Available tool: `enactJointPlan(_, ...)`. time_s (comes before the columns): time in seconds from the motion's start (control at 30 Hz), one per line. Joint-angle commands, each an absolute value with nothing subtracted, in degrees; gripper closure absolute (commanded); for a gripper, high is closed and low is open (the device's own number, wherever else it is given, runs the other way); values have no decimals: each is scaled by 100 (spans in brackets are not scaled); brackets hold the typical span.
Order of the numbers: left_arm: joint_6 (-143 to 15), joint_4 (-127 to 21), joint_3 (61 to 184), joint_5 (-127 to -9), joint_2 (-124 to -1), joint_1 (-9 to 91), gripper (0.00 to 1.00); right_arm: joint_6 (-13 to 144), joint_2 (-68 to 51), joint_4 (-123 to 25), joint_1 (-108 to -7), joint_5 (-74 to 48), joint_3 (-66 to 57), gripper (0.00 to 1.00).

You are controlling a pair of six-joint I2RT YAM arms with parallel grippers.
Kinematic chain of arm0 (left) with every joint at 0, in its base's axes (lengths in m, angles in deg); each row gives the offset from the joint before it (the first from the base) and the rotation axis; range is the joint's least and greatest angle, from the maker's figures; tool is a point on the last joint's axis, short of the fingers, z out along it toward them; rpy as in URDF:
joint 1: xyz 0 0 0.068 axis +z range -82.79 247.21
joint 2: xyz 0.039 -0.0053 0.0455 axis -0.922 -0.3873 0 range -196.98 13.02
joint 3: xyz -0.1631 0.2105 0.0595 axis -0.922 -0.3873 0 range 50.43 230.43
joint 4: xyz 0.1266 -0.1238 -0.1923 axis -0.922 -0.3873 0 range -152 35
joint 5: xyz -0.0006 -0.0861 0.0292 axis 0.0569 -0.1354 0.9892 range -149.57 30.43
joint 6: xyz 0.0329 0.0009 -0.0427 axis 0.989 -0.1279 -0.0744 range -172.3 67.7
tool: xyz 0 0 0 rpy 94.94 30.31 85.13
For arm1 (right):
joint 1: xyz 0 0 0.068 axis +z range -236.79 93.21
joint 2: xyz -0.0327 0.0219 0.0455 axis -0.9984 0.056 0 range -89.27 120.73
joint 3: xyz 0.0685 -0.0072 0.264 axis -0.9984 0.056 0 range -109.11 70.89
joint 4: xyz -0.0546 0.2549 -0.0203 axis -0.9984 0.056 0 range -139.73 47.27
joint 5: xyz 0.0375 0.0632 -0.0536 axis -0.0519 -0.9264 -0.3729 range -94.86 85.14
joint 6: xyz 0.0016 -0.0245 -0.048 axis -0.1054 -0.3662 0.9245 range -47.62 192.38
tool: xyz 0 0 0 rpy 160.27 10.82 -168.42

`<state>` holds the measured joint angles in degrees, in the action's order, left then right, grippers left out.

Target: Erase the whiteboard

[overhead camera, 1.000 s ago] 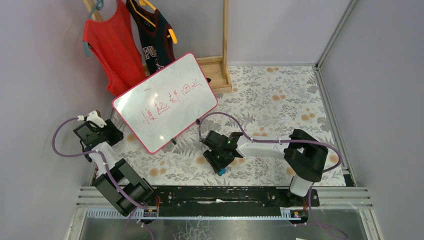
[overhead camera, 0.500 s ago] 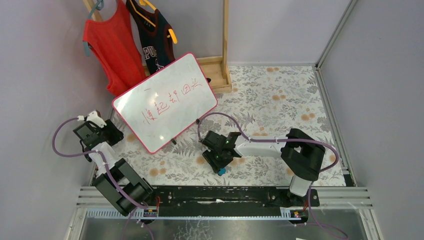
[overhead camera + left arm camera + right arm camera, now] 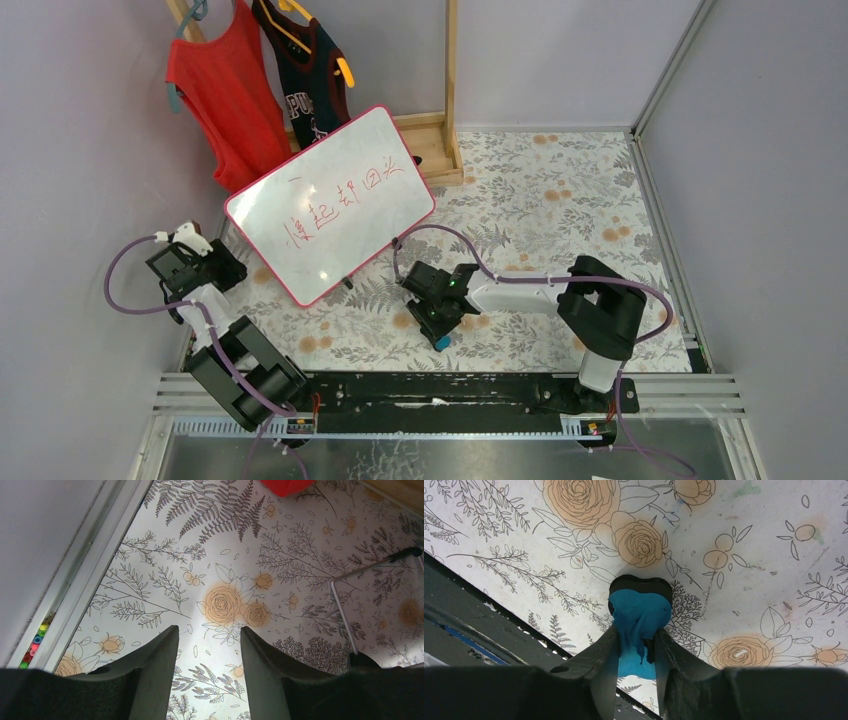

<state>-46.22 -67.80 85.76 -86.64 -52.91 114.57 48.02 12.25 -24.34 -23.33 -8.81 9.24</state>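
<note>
The whiteboard (image 3: 330,205), pink-framed with red writing across it, stands tilted at the back left. A blue eraser (image 3: 640,610) with a black pad lies low over the floral cloth near the table's front rail. My right gripper (image 3: 636,630) is shut on it, both fingers pressing its blue body. In the top view that gripper (image 3: 440,335) is in front of the board's right corner, well apart from it. My left gripper (image 3: 209,632) stands open with nothing between its fingers, above the cloth at the table's left edge (image 3: 228,266), close to the board's lower left side.
A red top (image 3: 225,95) and a dark top (image 3: 310,70) hang on a wooden rack (image 3: 450,90) behind the board. The board's wire stand (image 3: 345,615) with a black foot (image 3: 407,552) shows at the right of the left wrist view. A metal rail (image 3: 95,580) borders the left side.
My right gripper has closed onto the blue eraser and its arm has edged slightly left. The left arm and the whiteboard have not moved.
</note>
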Motion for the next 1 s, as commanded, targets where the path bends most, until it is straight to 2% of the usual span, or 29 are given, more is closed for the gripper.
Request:
enactJointPlan(0.0, -4560, -6600, 8620, -8753, -5316, 11500, 52, 4841, 1235, -2378, -2362, -779, 706, 72)
enactJointPlan(0.27, -4532, -6621, 8624, -8813, -5341, 11504, 52, 4779, 950, -2253, -2360, -516, 750, 100)
enactJointPlan(0.63, -4233, -6699, 8720, -9126, -5418, 11508, 52, 4654, -330, -2254, -2362, 261, 1249, 100)
enactJointPlan(0.97, -3985, -7335, 9075, -9466, -5236, 11699, 51, 4525, -1019, -2510, -2364, 535, 1696, 100)
